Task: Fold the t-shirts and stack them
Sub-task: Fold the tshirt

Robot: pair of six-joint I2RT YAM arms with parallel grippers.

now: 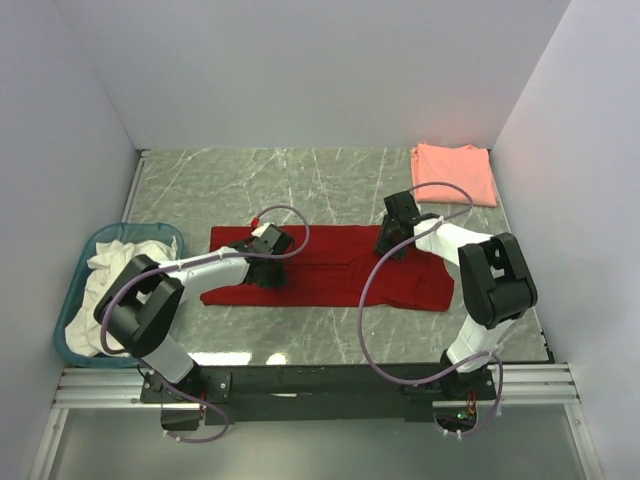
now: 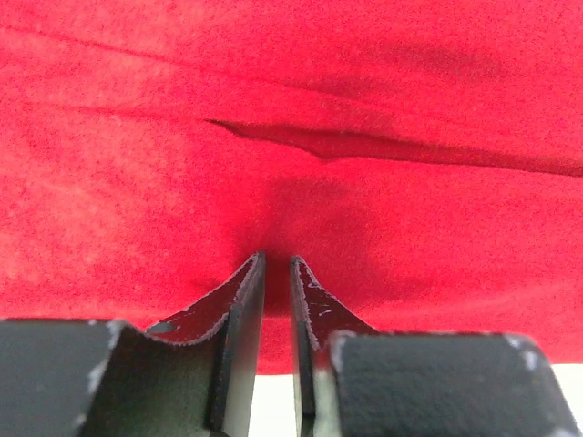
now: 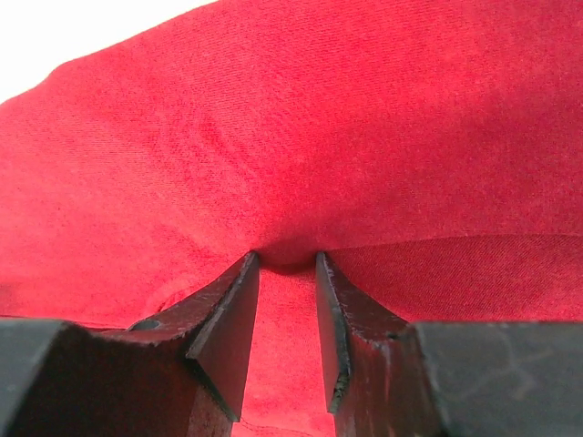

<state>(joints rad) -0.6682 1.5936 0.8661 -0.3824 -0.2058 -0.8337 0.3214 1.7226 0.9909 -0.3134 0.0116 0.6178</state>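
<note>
Top external view, from 9 o'clock across to 3: a blue basket [image 1: 135, 229] holding white cloth [image 1: 100, 275] sits at the surface's [image 1: 230, 185] 9 o'clock edge. At the middle lies the deep red t-shirt [image 1: 330, 275], spread flat as a wide band with its long axis running from 9 to 3 o'clock. Which end is the collar cannot be told.

The left arm rises from its base at 6 o'clock with its elbow out toward the basket. Its forearm runs toward 3 o'clock and its wrist tips down onto the shirt. The left claw [image 1: 270, 268] is on the cloth toward the shirt's 9 o'clock end. In the left wrist view its fingers [image 2: 244, 309] stand nearly together, with red fabric flat under their tips, so it is not yet pinching the shirt.

The right claw [image 1: 388, 245] meets the shirt in from its 12 o'clock edge, toward its 3 o'clock end. In the right wrist view its fingers [image 3: 228, 319] stand a little wider apart, with cloth lying under the tips, not gripping it either. The right arm's elbow is raised at the 3 o'clock side and its forearm reaches toward 10 o'clock.

The salmon-pink t-shirt [image 1: 455, 173] lies folded at the surface's 1 o'clock corner, well apart from both claws.
</note>
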